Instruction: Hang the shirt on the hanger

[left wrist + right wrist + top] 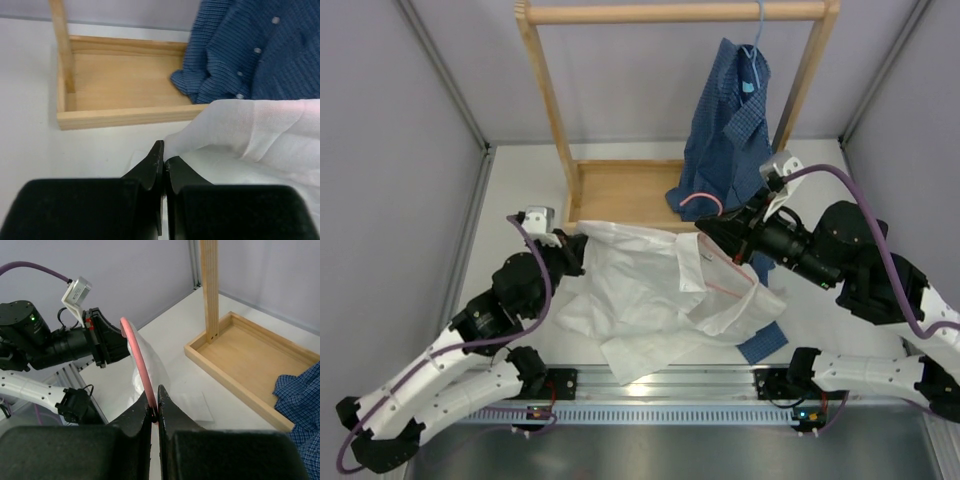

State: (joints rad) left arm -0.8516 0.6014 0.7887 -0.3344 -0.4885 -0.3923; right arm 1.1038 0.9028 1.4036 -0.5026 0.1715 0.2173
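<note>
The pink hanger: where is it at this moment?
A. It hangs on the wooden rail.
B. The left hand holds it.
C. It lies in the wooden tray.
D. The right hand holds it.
D: in the right wrist view, the wire of the pink hanger passes between the closed fingers of the right hand.
</note>
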